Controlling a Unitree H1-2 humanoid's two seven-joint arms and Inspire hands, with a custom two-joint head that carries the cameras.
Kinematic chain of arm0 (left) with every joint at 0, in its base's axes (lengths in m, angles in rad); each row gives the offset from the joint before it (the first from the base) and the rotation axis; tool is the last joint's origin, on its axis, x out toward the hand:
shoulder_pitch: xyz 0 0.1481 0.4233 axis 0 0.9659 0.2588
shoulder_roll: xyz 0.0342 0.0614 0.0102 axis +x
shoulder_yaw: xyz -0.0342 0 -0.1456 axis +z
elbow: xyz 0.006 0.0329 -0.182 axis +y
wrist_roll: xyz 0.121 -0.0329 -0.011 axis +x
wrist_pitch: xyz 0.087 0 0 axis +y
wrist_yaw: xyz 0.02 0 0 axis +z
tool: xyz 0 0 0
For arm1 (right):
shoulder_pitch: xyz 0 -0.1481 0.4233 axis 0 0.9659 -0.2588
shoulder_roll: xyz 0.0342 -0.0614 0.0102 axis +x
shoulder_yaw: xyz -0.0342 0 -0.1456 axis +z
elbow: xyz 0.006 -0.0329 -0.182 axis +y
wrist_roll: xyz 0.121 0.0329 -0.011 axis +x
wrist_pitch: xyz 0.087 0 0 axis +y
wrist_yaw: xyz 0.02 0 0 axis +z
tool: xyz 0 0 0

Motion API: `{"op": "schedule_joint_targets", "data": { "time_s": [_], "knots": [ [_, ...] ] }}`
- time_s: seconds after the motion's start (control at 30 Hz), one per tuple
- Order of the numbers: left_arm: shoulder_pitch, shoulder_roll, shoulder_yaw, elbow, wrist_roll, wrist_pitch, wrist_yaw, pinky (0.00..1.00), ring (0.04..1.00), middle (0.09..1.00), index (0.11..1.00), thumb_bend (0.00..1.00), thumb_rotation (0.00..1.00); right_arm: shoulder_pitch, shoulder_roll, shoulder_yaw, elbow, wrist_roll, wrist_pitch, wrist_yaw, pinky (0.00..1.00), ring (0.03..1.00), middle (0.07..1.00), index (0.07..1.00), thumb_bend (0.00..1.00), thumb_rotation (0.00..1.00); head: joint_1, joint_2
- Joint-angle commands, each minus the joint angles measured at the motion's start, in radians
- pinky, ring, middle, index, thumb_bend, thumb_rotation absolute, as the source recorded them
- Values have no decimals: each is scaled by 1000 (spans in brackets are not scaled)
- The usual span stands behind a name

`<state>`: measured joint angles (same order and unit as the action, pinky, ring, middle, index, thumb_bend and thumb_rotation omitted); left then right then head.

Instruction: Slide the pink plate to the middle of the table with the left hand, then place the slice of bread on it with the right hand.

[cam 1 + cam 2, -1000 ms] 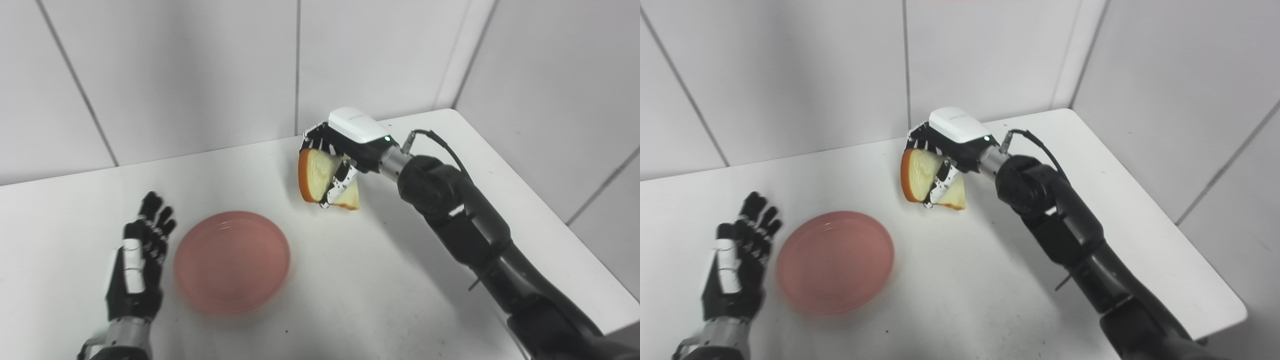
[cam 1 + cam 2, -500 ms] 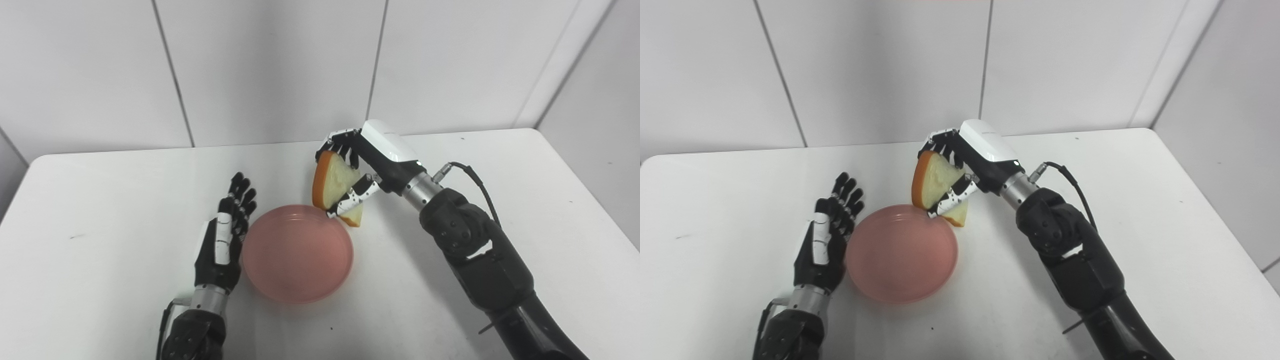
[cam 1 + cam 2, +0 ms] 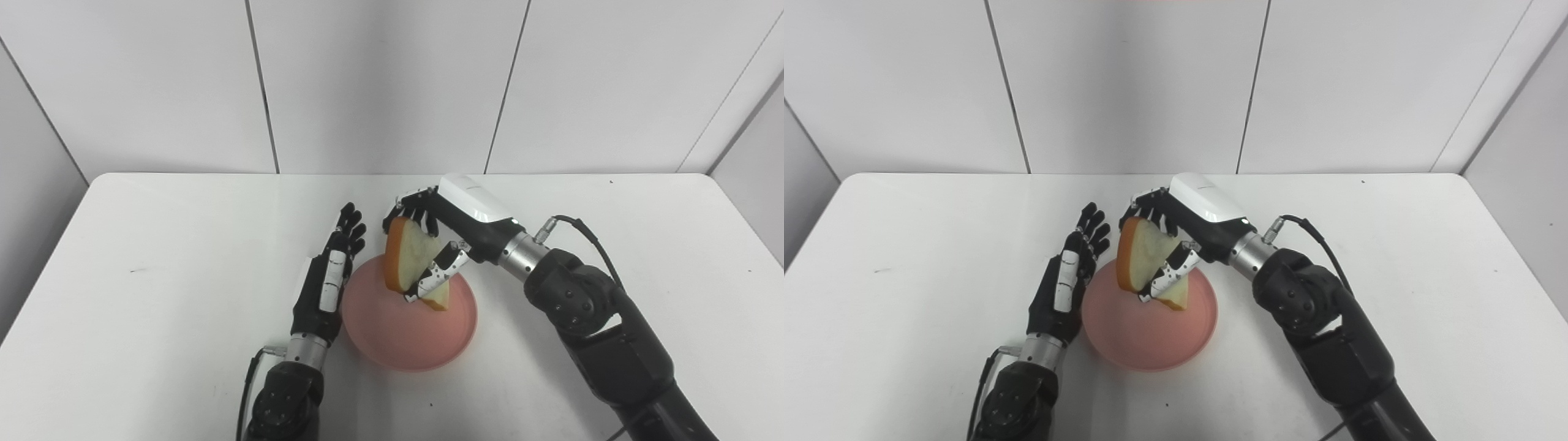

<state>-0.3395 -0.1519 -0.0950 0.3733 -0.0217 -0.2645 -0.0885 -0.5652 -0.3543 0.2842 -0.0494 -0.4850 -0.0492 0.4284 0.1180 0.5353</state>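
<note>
Sliding right, the pink plate now sits mid-table under the slice of bread, which the right hand pinches upright; left hand, fingers spread, rests against its rim. Bread looks light, soft; grip edges gently.

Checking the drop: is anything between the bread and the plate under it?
Nothing: in both views the bread, held in the right hand, hangs over bare pink plate.
</note>
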Motion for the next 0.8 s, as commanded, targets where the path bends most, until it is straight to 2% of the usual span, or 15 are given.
{"op": "schedule_joint_targets", "data": {
  "time_s": [0.0,0.27,0.4,0.67,0.77],
  "knots": [
    [12,-18,-7,31,6,-40,9,965,966,981,946,758,1000,-40,-10,1,-37,17,11,19,280,398,491,513,517,0,7,4],
    [5,-25,-13,32,18,-40,31,960,959,967,929,779,1000,-50,-19,33,-35,-7,35,103,297,405,496,507,518,0,7,5],
    [7,-28,-15,29,27,-41,40,957,953,960,927,784,1000,-57,-30,63,-19,-26,13,131,301,412,502,496,519,0,5,8],
    [8,-29,-18,24,22,-36,40,955,955,962,928,774,1000,-71,-37,94,-30,-58,66,205,268,414,507,488,520,0,-8,7],
    [14,-29,-20,13,24,-31,42,949,953,959,927,768,1000,-76,-41,110,-16,-79,48,208,272,412,508,489,520,0,-14,11]
  ]
}}
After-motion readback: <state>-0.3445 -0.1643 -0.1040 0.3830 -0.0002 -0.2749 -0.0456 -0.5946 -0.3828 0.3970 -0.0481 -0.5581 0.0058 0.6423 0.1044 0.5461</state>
